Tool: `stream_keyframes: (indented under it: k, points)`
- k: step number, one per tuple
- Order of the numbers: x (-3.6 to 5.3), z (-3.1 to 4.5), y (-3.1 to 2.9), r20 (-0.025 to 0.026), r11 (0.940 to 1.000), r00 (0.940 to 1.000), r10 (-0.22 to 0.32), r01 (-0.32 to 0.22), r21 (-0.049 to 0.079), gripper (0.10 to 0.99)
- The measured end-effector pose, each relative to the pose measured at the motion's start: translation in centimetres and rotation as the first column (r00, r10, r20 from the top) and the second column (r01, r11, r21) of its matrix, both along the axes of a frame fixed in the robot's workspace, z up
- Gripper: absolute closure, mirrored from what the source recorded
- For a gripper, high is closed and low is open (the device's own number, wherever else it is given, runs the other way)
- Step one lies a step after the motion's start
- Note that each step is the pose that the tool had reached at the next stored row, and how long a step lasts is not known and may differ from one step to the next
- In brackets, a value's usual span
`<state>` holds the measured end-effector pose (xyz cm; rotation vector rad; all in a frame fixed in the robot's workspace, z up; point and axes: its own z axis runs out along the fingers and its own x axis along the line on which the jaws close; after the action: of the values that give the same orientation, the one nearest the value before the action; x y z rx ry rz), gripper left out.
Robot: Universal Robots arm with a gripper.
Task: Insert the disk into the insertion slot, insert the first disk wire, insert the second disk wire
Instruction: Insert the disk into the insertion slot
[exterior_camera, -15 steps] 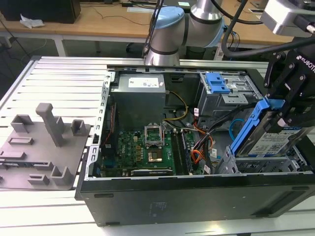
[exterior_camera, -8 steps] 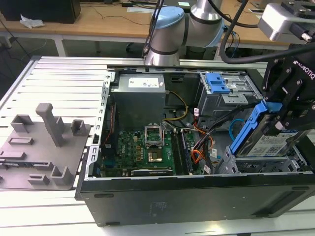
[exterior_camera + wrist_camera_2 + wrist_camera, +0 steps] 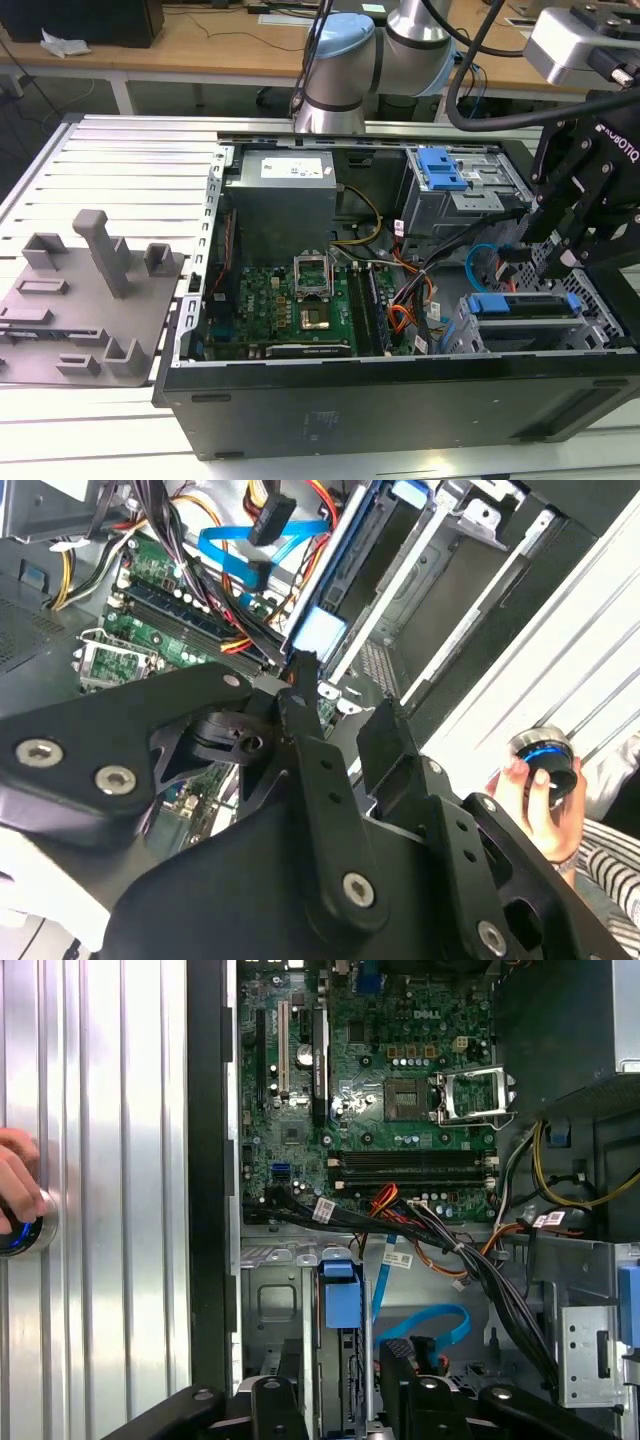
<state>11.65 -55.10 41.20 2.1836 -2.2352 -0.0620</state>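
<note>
The claw (image 3: 562, 262) hangs over the near end of the open computer case (image 3: 400, 405); its two black fingers (image 3: 305, 730) stand wide apart with nothing gripped between them. Straight below the fingertips sits the drive (image 3: 520, 305) in its bright blue frame, resting in the grey metal bay (image 3: 462, 338); in the first wrist view the blue frame runs edge-on through the gap between the fingers, though whether they touch it cannot be told. Just beside the claw, on the side toward the middle of the case, the light-blue cable (image 3: 440, 1316) makes a loose loop; whether its end is plugged in cannot be told. Near that loop, a little beyond the fingertips, the red and orange wires (image 3: 322, 502) run down beside a black plug (image 3: 272, 515). Farther from the claw, past the cables, lies the green circuit board (image 3: 290, 300); behind the claw stands a taller grey cage with a blue latch (image 3: 440, 168). Well away from the claw, outside the case wall, a person's hand (image 3: 15, 1175) rests on a round knob with a blue glow (image 3: 18, 1232) on the slatted metal table (image 3: 130, 160).
</note>
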Motion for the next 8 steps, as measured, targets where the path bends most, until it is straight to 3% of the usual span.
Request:
stream_keyframes:
  k: [2, 6, 8]
  points:
    - [0.0, 0.0, 0.0, 0.0, 1.0, 1.0, 0.0, 0.0, 0.0, 0.663]
    - [0.0, -0.01, 0.0, 0.0, 1.0, 1.0, 0.0, 0.0, 0.0, 0.973]
    - [0.0, -0.01, 0.0, 0.0, 1.0, 1.0, 0.0, 0.0, 0.0, 0.98]
